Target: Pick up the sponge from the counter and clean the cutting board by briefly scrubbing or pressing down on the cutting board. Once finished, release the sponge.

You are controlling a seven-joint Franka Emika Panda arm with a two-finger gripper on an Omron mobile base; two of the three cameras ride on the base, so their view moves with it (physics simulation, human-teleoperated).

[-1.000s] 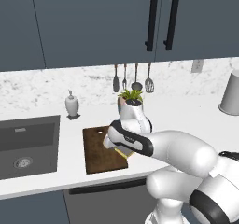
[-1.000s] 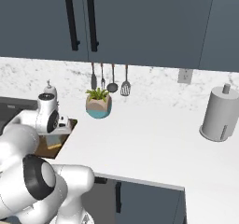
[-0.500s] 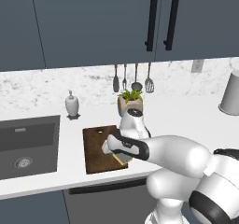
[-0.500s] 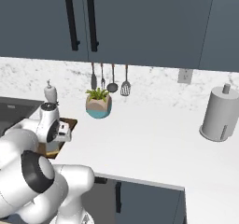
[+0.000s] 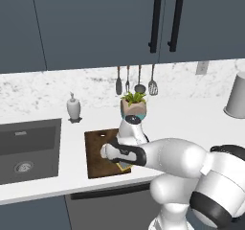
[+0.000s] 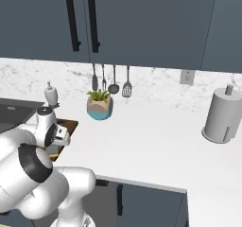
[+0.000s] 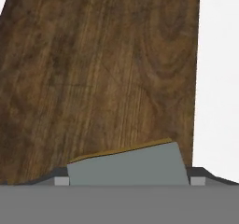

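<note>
arm slid left, sponge (image 7: 126, 164) on cutting board (image 7: 102, 78)

Kitchen, sink (image 5: 26, 150), hanging utensils (image 5: 135, 81), stone counter (image 6: 156, 136), cabinets (image 5: 95, 23)

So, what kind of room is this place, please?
A home kitchen, it seems: a dark recessed sink set in a white stone counter, cooking utensils hanging on the backsplash, and a wooden cutting board beside the sink.

Bare dark brown wooden cutting board (image 7: 102, 73) stretches open ahead of the hand. Potted green plant (image 5: 133, 104) stands close behind the wrist; white soap dispenser bottle (image 5: 72, 108) further off beyond the board's far corner.
</note>
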